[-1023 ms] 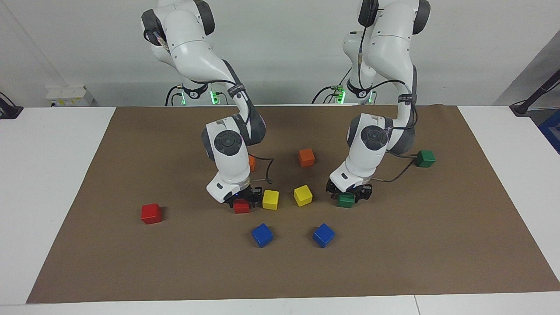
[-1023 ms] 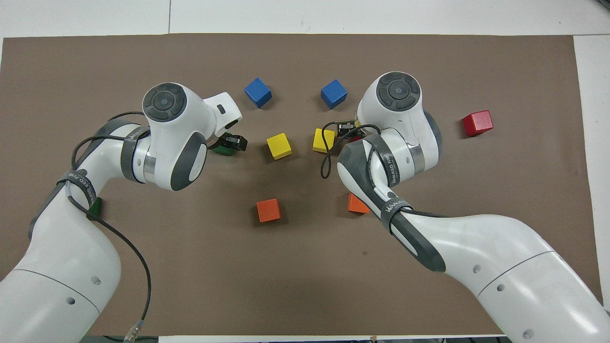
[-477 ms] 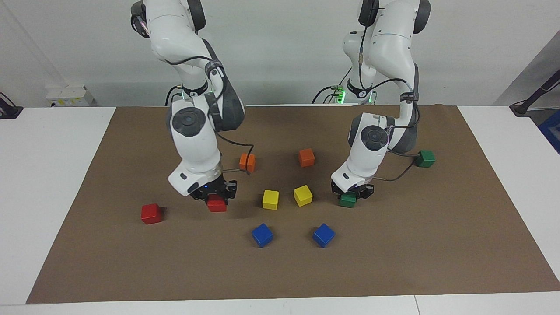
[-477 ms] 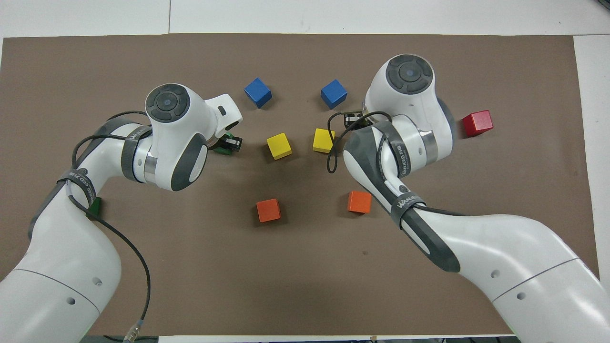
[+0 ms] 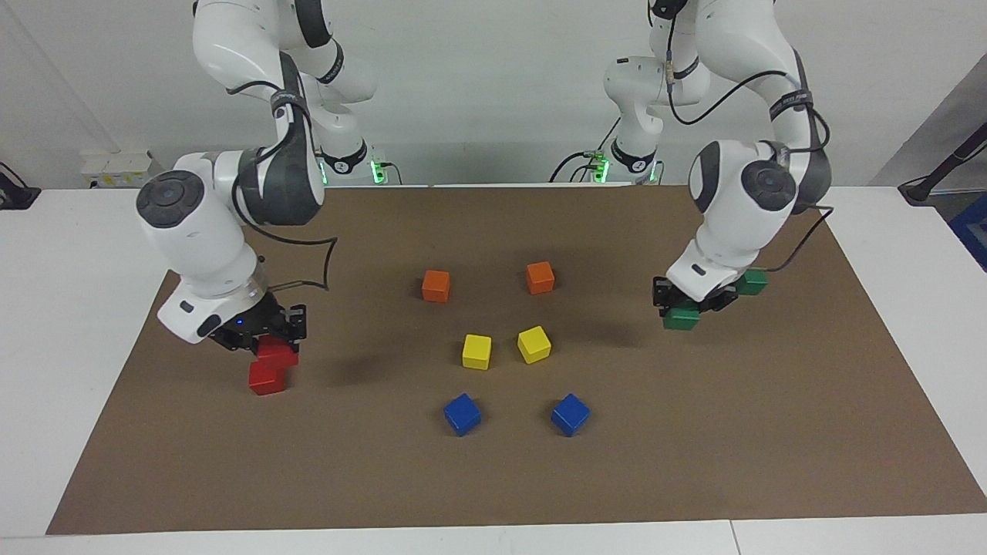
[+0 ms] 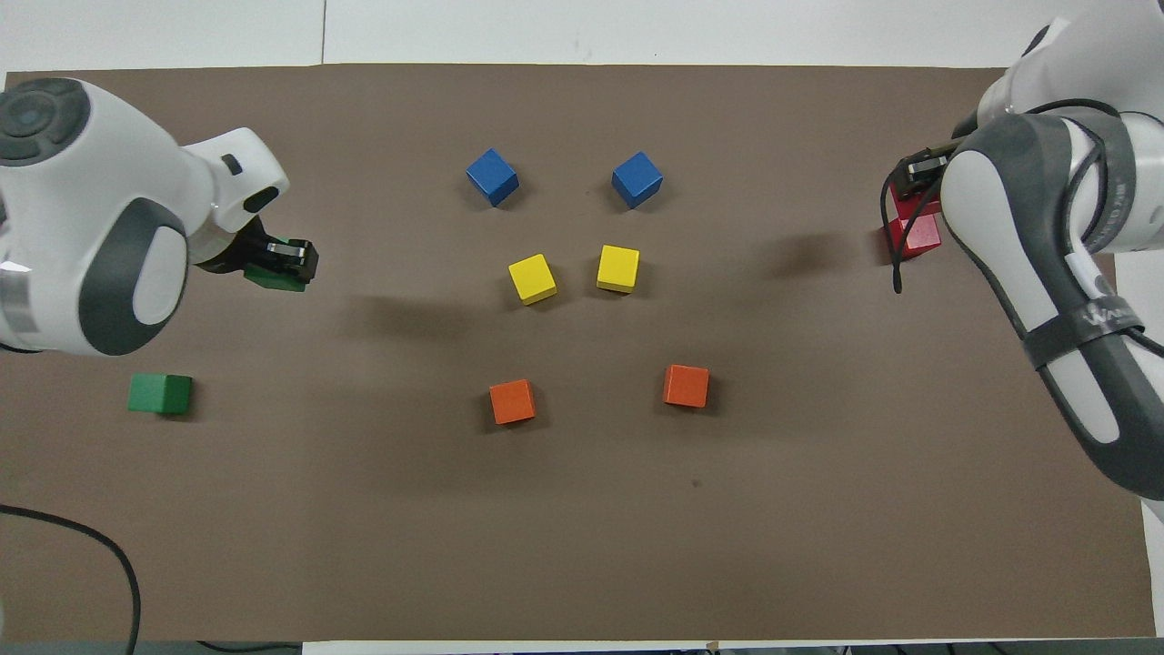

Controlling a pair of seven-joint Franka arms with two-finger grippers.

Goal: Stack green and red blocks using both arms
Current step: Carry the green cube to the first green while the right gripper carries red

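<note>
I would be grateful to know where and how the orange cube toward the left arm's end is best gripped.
Grip the orange cube from straight above, jaws across two opposite flat side faces. It lies slightly turned on the brown mat, so the wrist should match that turn; nothing stands close beside it.

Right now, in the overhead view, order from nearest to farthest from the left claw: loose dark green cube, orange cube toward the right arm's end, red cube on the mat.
1. Loose dark green matte cube, left arm's end.
2. Bright orange matte cube, toward the right arm's end.
3. Bright red matte cube on the mat, right arm's end.
</note>
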